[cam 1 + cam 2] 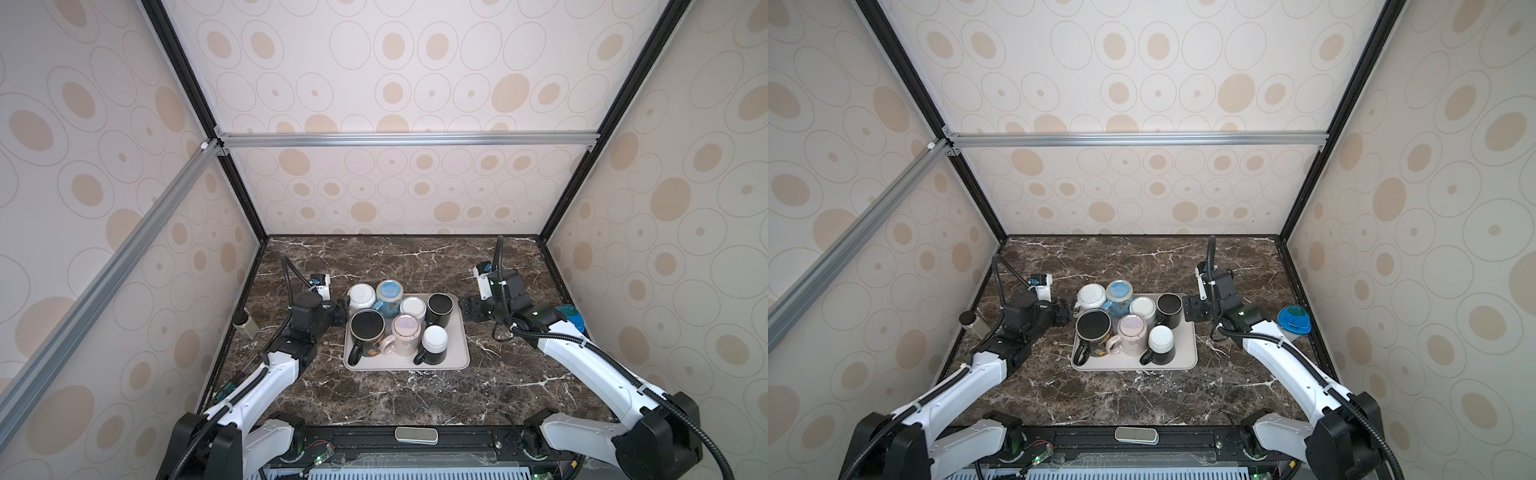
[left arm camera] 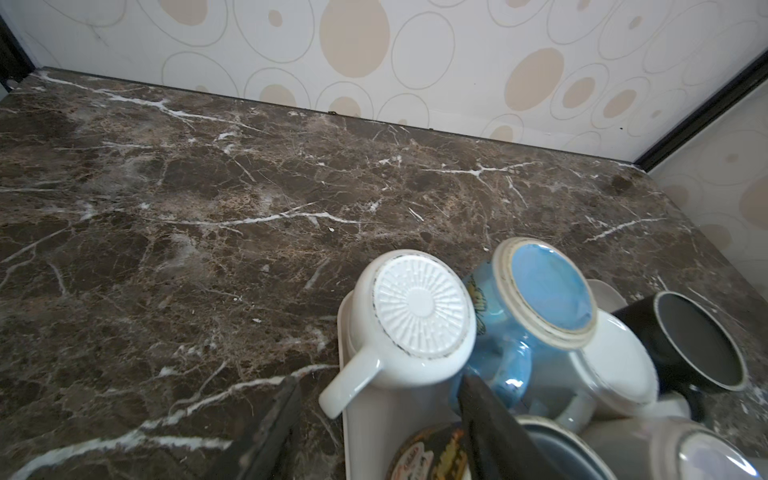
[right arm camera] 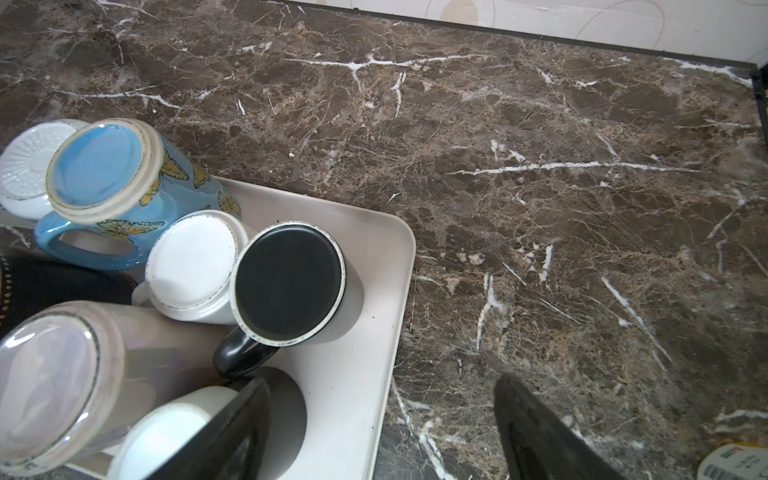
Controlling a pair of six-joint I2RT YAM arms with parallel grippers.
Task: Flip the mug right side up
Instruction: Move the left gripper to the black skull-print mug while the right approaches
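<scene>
Several mugs stand bottom-up, crowded on a beige tray (image 1: 457, 355). At its far left corner is a white mug (image 2: 419, 307) with a ribbed base, also visible in a top view (image 1: 360, 295). My left gripper (image 2: 374, 419) is open, its fingers either side of that mug's handle (image 2: 347, 388); one finger (image 2: 486, 411) is close to the blue butterfly mug (image 2: 548, 286). My right gripper (image 3: 382, 432) is open astride the tray's right rim (image 3: 399, 299), next to a black mug (image 3: 286, 282). In both top views the grippers (image 1: 343, 309) (image 1: 1190, 309) flank the tray.
A pink mug (image 1: 405, 328), a small white mug (image 1: 412, 307), a large black mug (image 1: 366, 328) and a black-and-white mug (image 1: 434, 340) fill the tray. A blue-lidded container (image 1: 571, 316) stands behind my right arm. A dark-capped jar (image 1: 243, 322) stands by the left wall.
</scene>
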